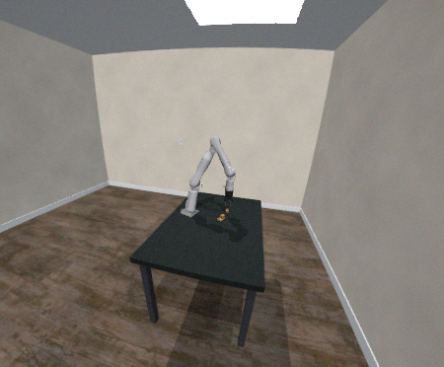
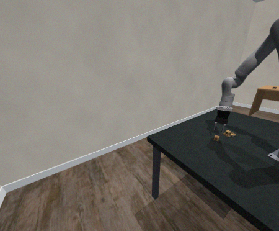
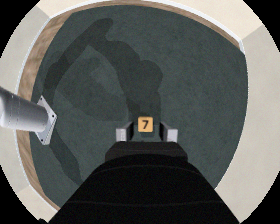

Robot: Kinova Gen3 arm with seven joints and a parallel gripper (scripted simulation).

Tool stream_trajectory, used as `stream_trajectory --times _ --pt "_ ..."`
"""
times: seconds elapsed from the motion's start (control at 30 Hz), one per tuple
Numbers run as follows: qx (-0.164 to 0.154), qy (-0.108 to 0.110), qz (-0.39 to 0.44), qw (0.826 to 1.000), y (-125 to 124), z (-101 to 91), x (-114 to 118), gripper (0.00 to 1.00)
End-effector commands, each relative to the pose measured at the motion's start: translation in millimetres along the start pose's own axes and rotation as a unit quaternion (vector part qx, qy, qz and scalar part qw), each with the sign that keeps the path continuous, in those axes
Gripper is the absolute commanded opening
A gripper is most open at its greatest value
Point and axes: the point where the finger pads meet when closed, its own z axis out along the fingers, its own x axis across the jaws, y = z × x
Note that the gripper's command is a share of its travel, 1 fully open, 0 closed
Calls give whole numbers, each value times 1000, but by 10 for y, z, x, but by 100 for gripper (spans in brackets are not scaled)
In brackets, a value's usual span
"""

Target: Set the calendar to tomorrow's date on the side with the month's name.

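Note:
A small orange-tan cube [image 1: 227,210] [image 2: 216,138] [image 3: 145,124] lies on the dark table, apart from the tray, with a dark 7 on its upper face, upright in the wrist view. My gripper [image 1: 228,204] [image 2: 219,131] [image 3: 146,128] is open and points down just above this cube, with nothing held between its fingers. The small tan tray [image 2: 234,135] stands on the table beside it, with another cube [image 1: 222,215] [image 2: 228,132] at it. That cube's digit and exact seating are too small to tell. The tray is not visible in the wrist view.
The dark table [image 1: 209,247] [image 2: 187,149] carries the arm's base [image 1: 189,212] [image 3: 47,120] near one long edge. The tray and its cube are close to the gripper. A wooden bench [image 2: 266,93] stands beyond the table in the exterior view.

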Motion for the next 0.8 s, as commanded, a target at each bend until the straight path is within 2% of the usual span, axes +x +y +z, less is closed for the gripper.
stream_trajectory --times 0.0,0.77 --pt "1 -3 1 1000 2 50 -19 87" --pt "1 -3 1 1000 -3 319 -19 87"
